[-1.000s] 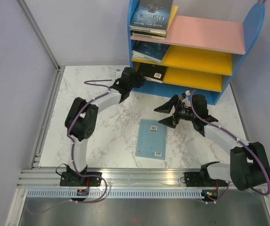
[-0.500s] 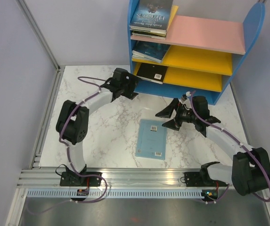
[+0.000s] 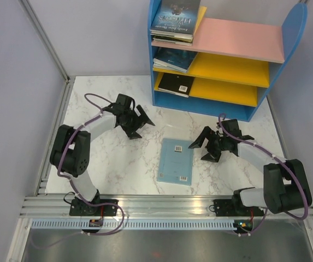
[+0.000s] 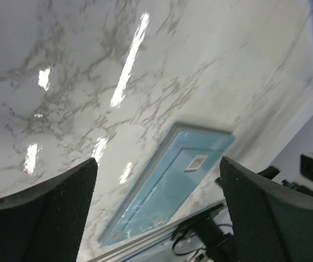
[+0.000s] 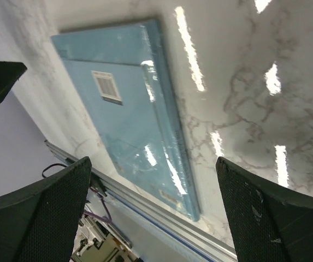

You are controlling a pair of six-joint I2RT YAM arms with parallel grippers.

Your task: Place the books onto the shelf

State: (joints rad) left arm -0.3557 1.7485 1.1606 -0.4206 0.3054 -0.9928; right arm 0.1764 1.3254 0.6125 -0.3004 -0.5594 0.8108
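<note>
The shelf (image 3: 290, 38) stands at the back right. A stack topped by a dark fantasy book (image 3: 175, 16) lies on its pink board. A teal-blue book (image 3: 172, 58) sits on the middle board and a black book (image 3: 177, 83) on the lowest. A pale blue book (image 3: 177, 161) (image 4: 170, 183) (image 5: 126, 117) lies flat on the marble table (image 3: 107, 164). My left gripper (image 3: 141, 125) (image 4: 159, 210) hovers open and empty to the book's upper left. My right gripper (image 3: 202, 150) (image 5: 153, 215) is open and empty at the book's right edge.
An aluminium rail (image 3: 161, 207) runs along the near edge of the table by the arm bases. Purple walls close in the left and back. The shelf's blue base panel (image 3: 205, 105) stands on the table just behind both grippers.
My left gripper has opened, drawn back from the black book on the lowest board and swung toward the table's middle. My right gripper has dropped closer to the pale blue book.
</note>
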